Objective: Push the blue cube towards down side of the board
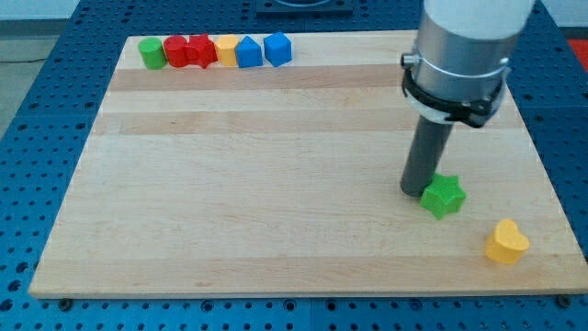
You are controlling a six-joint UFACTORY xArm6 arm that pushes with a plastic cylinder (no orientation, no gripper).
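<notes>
The blue cube (277, 49) sits at the view's top, at the right end of a row of blocks along the board's top edge. Next to it on the left is a second blue block (248, 52) with a pointed top. My tip (413, 190) rests on the board at the view's right, far below and to the right of the blue cube. It touches the left side of a green star (444, 196).
The row along the top also holds a green cylinder (152, 53), two red blocks (175, 51) (200, 51) and a yellow block (225, 50). A yellow heart (506, 242) lies near the wooden board's (257, 184) bottom right corner.
</notes>
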